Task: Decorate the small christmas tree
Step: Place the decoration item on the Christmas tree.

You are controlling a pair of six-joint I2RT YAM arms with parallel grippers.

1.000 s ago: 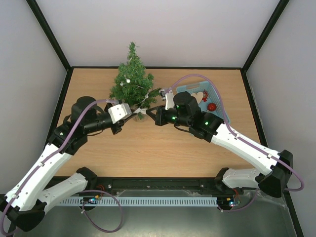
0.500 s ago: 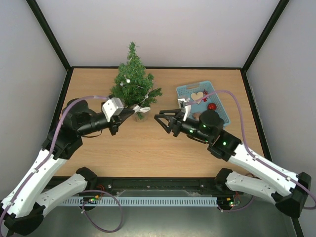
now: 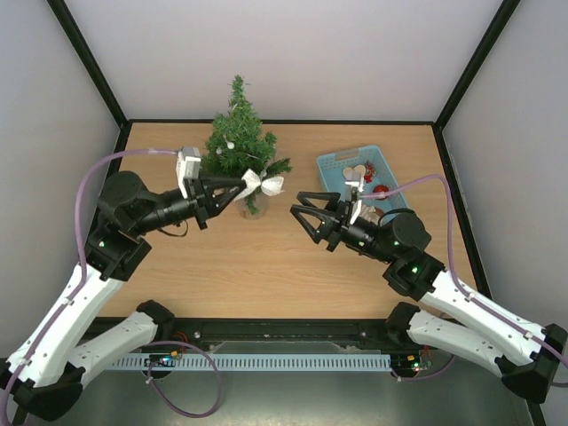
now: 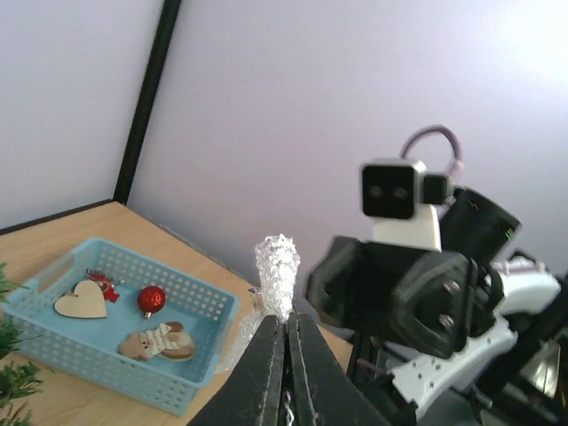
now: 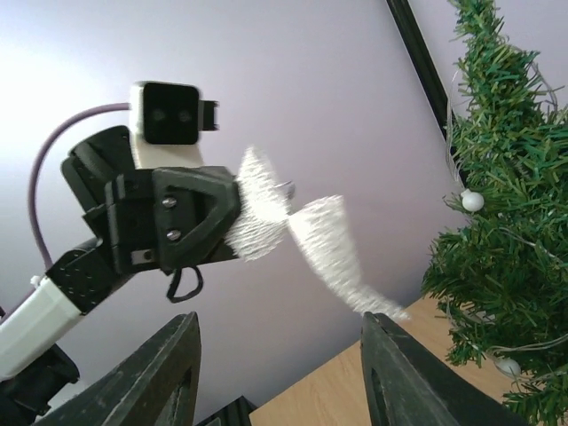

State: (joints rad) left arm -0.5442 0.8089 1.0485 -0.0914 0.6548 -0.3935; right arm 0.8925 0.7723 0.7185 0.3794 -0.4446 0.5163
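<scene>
The small christmas tree [image 3: 238, 142] stands at the back of the tabletop [image 3: 266, 257], a bit left of the middle. It already has some white beads [image 5: 472, 201] on it.

The left claw [image 3: 241, 187] is shut tight on a white sparkly bow [image 3: 264, 184]. It holds the bow up in the air, just in front of the tree's lower branches on the right side. The right claw [image 3: 300, 211] is to the right of the tree and points at the bow. Its two fingers are spread apart and there is nothing between them. Farther to the right of the tree sits a blue basket [image 4: 115, 366]. In it are a wooden heart [image 4: 80, 300], a red ball [image 4: 151, 297] and a gingerbread man [image 4: 158, 342].

I think the job now is to put the bow on the tree. To do it well, the left claw should hold its tight pinch and go slowly toward the tree. It should pick a green spot with no beads. The bow needs to go deep enough into the branches for the needles to catch it. The push should be soft, because the little tree looks light and could tip over. The claw should let go only when the bow sits firmly. The right claw should stay out of the way of the tree.
</scene>
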